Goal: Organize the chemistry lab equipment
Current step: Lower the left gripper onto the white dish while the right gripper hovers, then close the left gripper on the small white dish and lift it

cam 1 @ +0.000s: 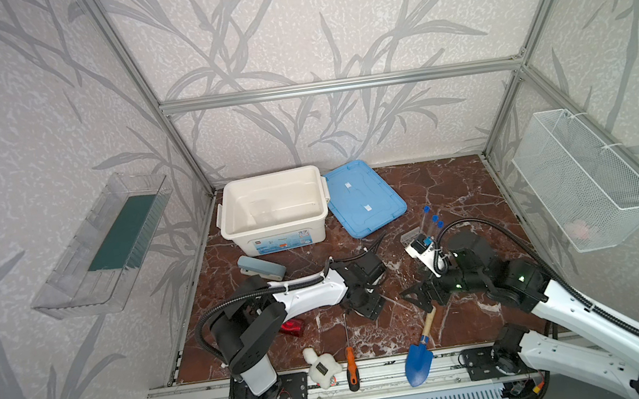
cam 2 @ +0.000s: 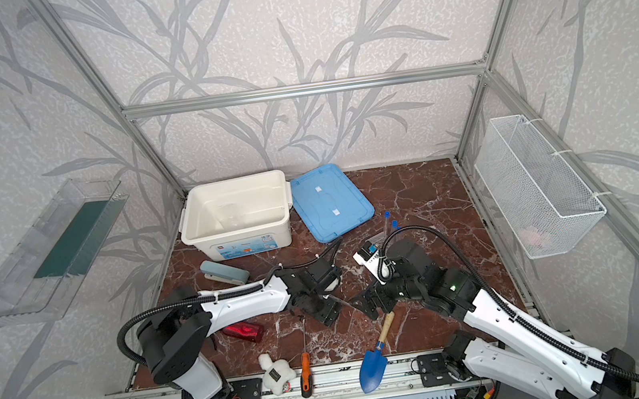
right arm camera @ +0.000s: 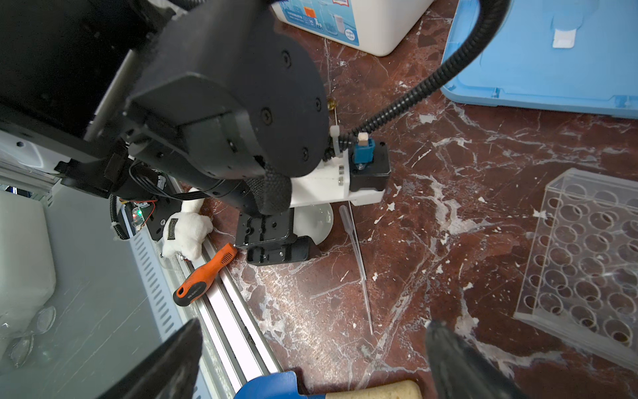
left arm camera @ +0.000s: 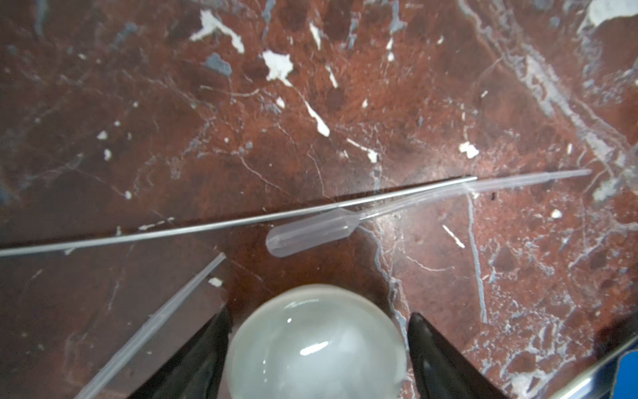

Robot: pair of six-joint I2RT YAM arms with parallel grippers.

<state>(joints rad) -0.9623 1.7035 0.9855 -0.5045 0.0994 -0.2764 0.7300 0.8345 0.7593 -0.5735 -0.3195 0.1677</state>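
A small white round dish (left arm camera: pixel 314 349) lies on the red marble floor between the fingers of my left gripper (left arm camera: pixel 319 312). The jaws stand open on either side of it, with a narrow gap on one side. Two clear pipettes (left arm camera: pixel 310 235) (left arm camera: pixel 155 321) lie just past the dish. The clear grid rack (right arm camera: pixel 587 255) stands to the right, with blue-capped test tubes (cam 1: pixel 434 220) rising behind it. My right gripper (right arm camera: pixel 317 366) hangs open and empty over the trowel's wooden handle (right arm camera: pixel 376 392). In both top views the two grippers (cam 1: pixel 365 307) (cam 1: pixel 416 294) sit close together mid-floor.
The white bin (cam 1: pixel 228 221) and blue lid (cam 1: pixel 364 199) stand at the back. A stapler (cam 1: pixel 262 269), red object (cam 1: pixel 293 327), plush toy (cam 1: pixel 321 368), orange-handled screwdriver (cam 1: pixel 351 368) and blue trowel (cam 1: pixel 418 359) lie around. A wire basket (cam 1: pixel 583 178) hangs on the right wall.
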